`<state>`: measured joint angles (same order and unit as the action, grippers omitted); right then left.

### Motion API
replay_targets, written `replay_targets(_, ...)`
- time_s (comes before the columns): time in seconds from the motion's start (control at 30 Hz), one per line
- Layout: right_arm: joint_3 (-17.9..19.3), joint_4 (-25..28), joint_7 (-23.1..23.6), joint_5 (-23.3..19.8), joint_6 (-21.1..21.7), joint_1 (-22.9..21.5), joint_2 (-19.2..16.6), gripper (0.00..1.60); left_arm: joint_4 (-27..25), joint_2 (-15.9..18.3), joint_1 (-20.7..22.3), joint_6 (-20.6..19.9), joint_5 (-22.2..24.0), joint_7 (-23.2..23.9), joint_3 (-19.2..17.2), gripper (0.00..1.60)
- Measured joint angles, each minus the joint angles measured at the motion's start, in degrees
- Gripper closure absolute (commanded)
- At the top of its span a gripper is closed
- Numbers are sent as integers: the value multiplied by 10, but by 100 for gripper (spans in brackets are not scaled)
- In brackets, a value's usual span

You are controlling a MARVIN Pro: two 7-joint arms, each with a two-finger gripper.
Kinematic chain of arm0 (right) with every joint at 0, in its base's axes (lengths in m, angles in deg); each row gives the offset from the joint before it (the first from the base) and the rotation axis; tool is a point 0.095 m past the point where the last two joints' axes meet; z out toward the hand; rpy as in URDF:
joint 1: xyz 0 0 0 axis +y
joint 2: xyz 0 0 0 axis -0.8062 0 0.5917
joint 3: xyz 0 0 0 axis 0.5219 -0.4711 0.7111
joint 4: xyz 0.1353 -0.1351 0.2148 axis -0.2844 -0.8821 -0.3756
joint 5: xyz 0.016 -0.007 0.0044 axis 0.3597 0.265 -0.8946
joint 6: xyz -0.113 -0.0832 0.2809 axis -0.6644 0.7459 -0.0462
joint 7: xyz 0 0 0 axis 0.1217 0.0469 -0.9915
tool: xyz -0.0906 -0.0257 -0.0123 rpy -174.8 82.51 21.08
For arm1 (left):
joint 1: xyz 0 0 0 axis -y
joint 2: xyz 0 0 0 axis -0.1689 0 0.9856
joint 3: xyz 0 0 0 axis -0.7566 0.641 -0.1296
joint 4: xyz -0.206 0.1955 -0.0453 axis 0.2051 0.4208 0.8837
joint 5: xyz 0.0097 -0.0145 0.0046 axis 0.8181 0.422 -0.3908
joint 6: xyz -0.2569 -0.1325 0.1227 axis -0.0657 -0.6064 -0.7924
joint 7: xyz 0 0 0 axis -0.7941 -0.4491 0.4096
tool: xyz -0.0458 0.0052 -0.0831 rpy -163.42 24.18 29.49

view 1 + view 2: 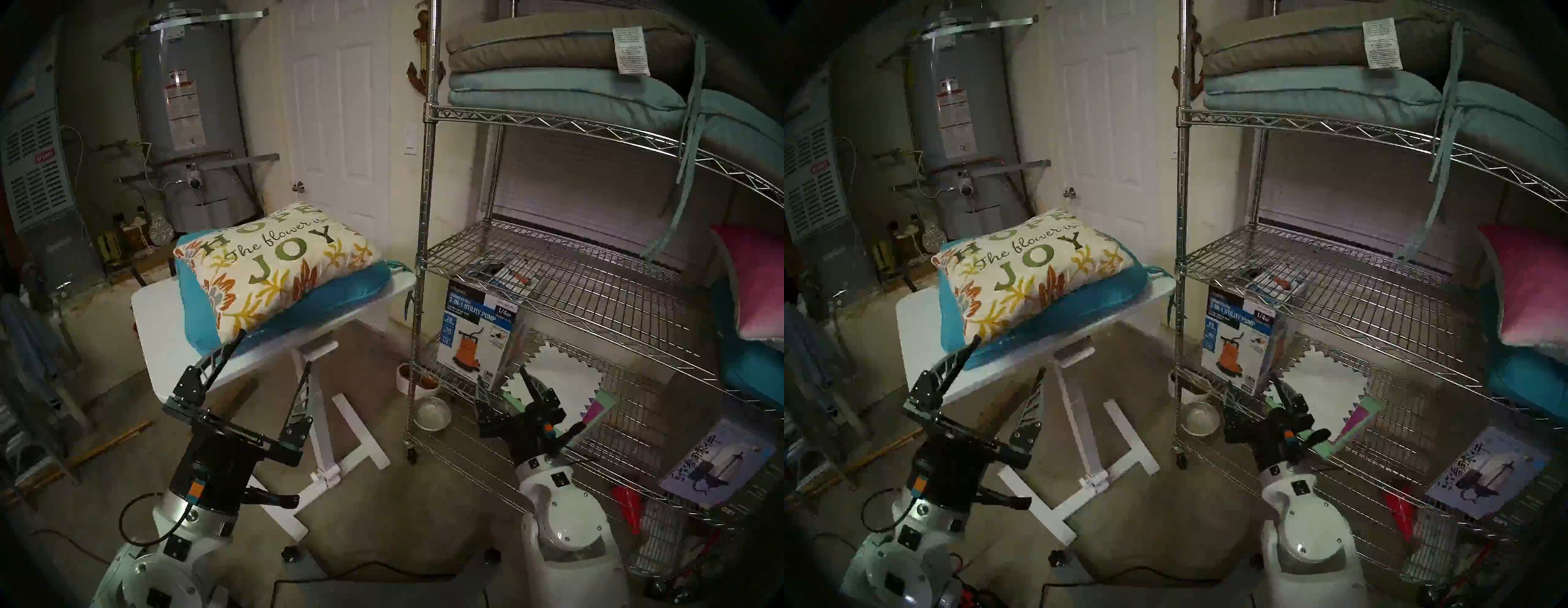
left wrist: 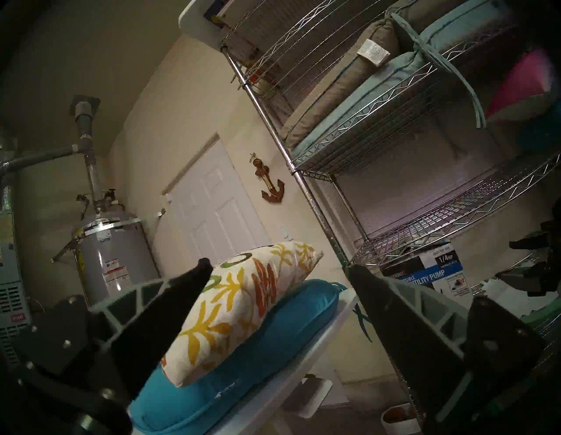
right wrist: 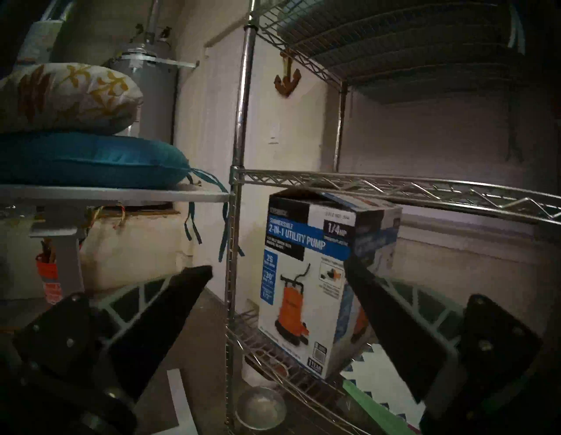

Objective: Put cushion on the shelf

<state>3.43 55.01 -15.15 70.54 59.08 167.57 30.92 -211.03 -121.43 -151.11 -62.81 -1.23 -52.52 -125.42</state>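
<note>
The cushion point(image 1: 271, 267) is cream with green "HOPE" and "JOY" lettering and orange and yellow leaves. It lies on a teal seat cushion point(image 1: 339, 297) on the white tilting table point(image 1: 157, 322), and shows too in the wrist views point(image 2: 243, 303) point(image 3: 66, 97). My left gripper point(image 1: 275, 350) stands open at the table's near edge, its fingers pointing at the cushion's near corner point(image 2: 276, 267); I cannot tell whether it touches. The chrome wire shelf point(image 1: 551, 271) stands to the right. My right gripper point(image 1: 502, 380) is open and holds nothing, low before the shelf's lower tier point(image 3: 277, 268).
A utility pump box point(image 1: 479, 335) stands on the lower tier. Folded tan and pale teal cushions point(image 1: 551, 68) fill the upper tier, and a pink pillow point(image 1: 751, 280) sits at the middle tier's right end. A metal bowl point(image 1: 432, 414) lies on the shelf's bottom tier, a water heater point(image 1: 191, 119) behind.
</note>
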Motion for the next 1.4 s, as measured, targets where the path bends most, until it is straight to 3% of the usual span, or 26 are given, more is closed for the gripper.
replay_targets(0.23, -36, 9, 11, -30, 29, -26, -12, 0, 0, 2, -1, 0, 1, -1, 0, 0)
replay_targets(0.53, -72, 29, 29, -104, 110, -65, -24, 0, 0, 4, -1, 0, 2, -2, 0, 0)
replay_targets(1.07, -127, 63, 44, -254, 292, -152, -31, 0, 0, 8, -1, 0, 5, -4, -1, 0)
replay_targets(1.4, -155, 64, 21, -332, 392, -205, -28, 0, 0, 10, -2, 0, 6, -5, -1, 0)
